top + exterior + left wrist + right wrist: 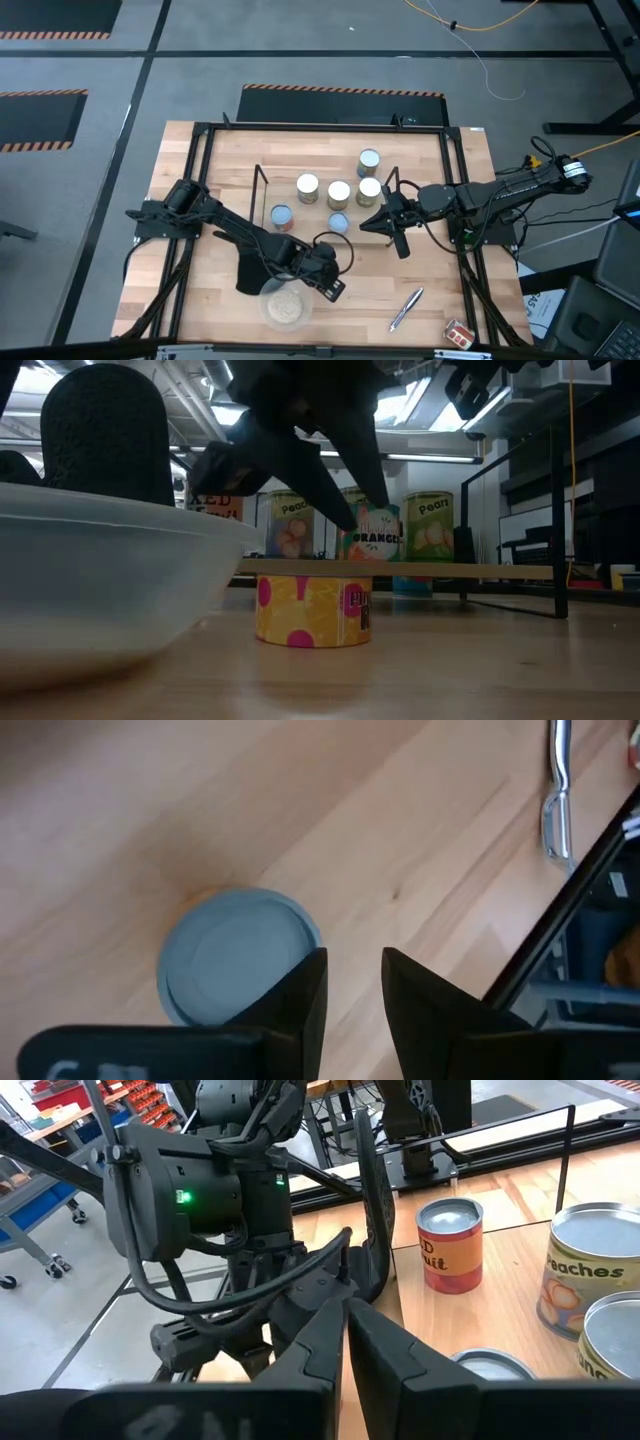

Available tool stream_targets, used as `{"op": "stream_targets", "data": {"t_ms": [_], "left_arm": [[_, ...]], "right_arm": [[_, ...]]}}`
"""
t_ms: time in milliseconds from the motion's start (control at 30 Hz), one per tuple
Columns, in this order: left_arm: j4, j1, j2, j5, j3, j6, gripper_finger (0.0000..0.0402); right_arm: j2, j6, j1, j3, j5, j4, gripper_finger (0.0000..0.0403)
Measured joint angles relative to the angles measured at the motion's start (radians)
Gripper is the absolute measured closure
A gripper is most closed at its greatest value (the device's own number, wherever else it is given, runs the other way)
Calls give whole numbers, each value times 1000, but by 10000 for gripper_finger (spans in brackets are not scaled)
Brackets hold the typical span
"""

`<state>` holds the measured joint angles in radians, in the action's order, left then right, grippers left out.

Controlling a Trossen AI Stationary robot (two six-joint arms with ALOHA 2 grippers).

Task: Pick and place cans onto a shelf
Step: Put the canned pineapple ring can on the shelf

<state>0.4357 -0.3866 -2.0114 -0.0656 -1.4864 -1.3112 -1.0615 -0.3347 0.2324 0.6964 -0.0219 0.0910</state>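
left claw (355, 995), dark fingers slightly parted, hovers beside a round pale-blue-topped can (235, 965).

five cans (339, 193) stand on the shelf (262, 190); a bowl (284, 307) sits nearer, pen (406, 309) to its right.

The room has a grey floor (120, 90) marked with dark lines and with orange-and-black hazard stripes (342, 91) just beyond the tabletop's far edge. A yellow cable (452, 22) and a white cable (490, 72) trail across the floor past the far right corner. The tabletop (230, 150) is light wood inside a black metal frame (320, 127). Overhead, long ceiling lights (440, 457) glow among pipes. Blue racks with red bins (60, 1105) stand on the floor beyond the table.
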Motion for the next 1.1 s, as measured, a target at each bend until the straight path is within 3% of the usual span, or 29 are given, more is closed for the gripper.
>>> {"op": "stream_targets", "data": {"t_ms": [600,1100], "left_arm": [[-41,0,-71,-29,0,-24,312],[-4,0,-88,32,-2,-22,313]], "right_arm": [[0,2,0,0,-1,-6,376],[0,2,0,0,-1,-17,376]]}}
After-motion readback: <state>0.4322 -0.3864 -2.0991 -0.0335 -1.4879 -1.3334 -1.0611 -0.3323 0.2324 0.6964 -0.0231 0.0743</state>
